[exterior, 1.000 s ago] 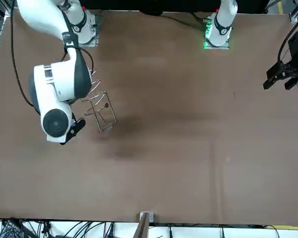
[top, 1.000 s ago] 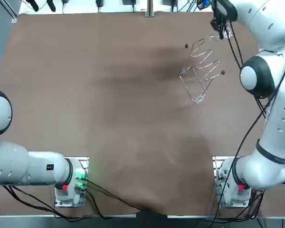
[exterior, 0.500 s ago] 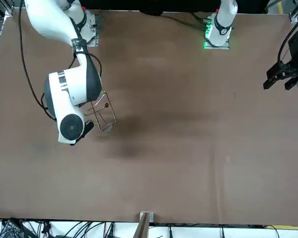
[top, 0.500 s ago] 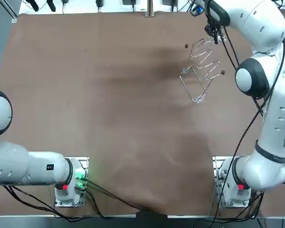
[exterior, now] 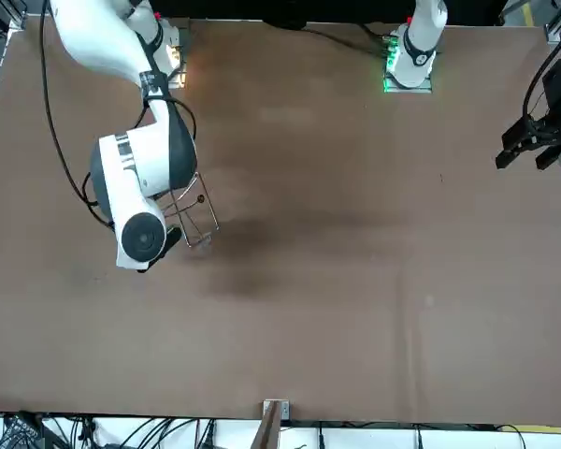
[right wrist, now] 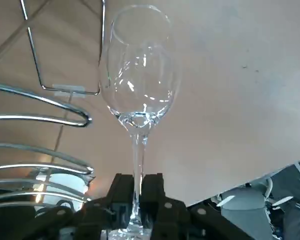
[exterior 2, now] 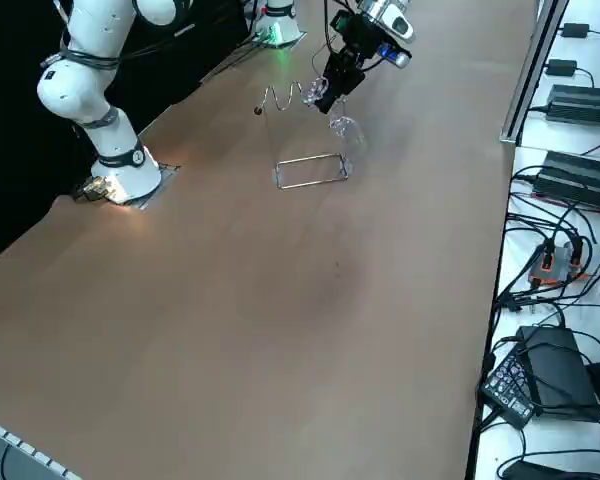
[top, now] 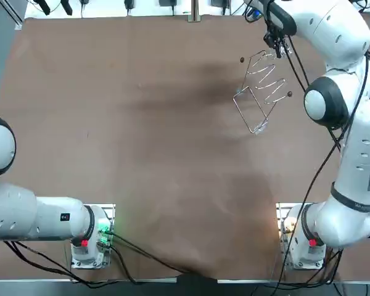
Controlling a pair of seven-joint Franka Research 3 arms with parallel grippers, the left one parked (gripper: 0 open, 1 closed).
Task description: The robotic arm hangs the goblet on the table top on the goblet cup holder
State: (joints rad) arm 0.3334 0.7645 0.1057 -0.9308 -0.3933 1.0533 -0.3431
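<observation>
beside the holder [right wrist: 65, 90], seemingly, the claw [right wrist: 137, 184] grips the goblet [right wrist: 140, 85] stem.

I see right gripper [right wrist: 136, 192] clamped on goblet [right wrist: 139, 85] stem, close to the foot | clear bowl points away from the gripper | goblet cup holder [right wrist: 50, 117] wire loops just beside stem, contact unclear | holder's base frame behind bowl | brown table [right wrist: 230, 75] beyond

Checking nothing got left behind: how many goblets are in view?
1: the goblet hangs bowl-down, stem clamped in the right gripper, beside the wire goblet holder. None visible elsewhere.
</observation>
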